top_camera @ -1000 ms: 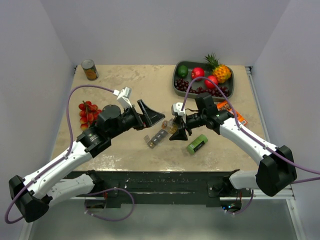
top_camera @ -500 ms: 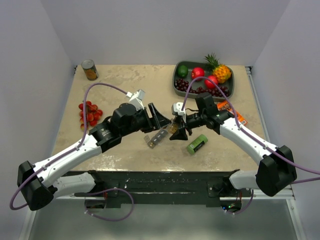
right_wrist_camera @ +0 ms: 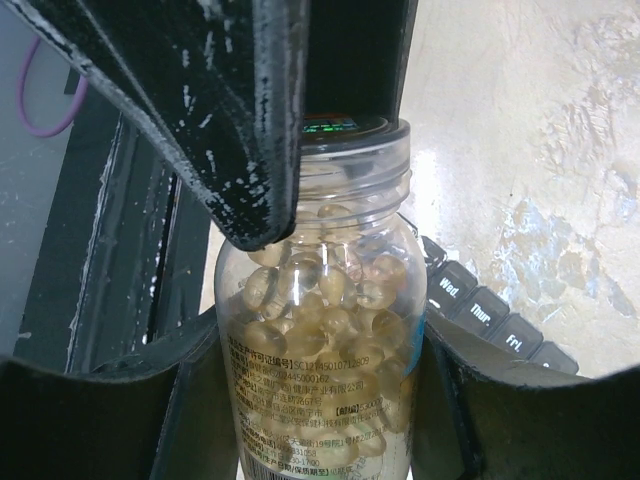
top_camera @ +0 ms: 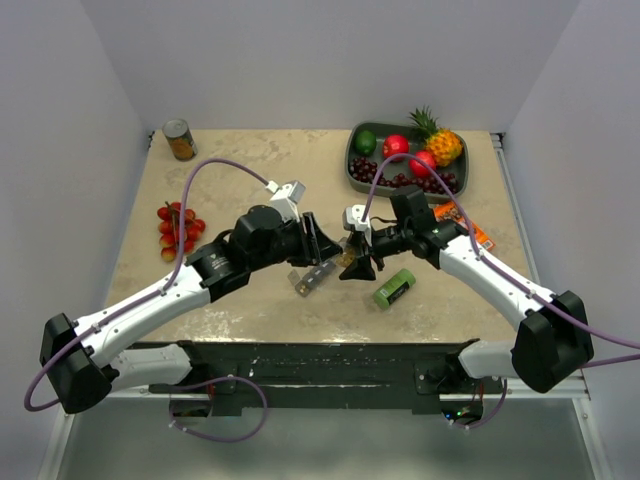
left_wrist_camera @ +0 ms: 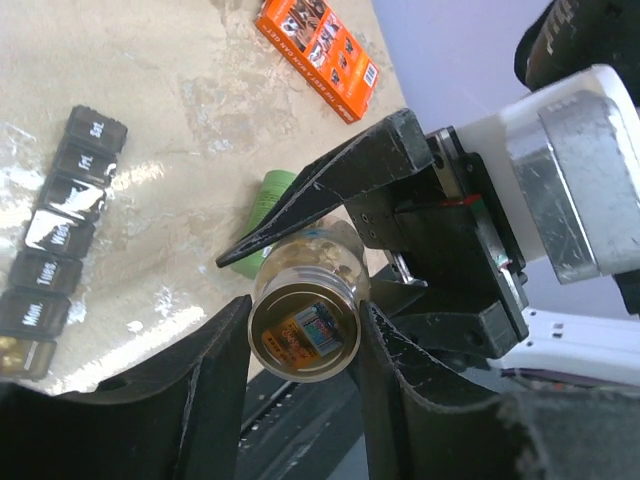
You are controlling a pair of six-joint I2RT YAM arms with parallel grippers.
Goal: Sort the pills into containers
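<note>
STEP: opening the bottle [right_wrist_camera: 320, 330], judging by the grips | right claw [top_camera: 357, 262] is clamping its body, pills [right_wrist_camera: 300, 300] sitting inside; left claw [left_wrist_camera: 303, 345] is pinching its top end, touching both sides | containers [left_wrist_camera: 60, 230] are lying on the worktop [top_camera: 250, 170] beneath | NEXT: probably twisting the top off; needing a firm counter-hold

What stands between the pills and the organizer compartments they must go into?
The cap is on the pill bottle, sealing the pills in; the left claw grips it, the right claw holds the bottle. The pill organizer's labelled lids look shut, all but one.

One bottle [left_wrist_camera: 305, 330], one pill strip [left_wrist_camera: 55, 232], one can [top_camera: 180, 140], one green box [top_camera: 394, 288].
</note>
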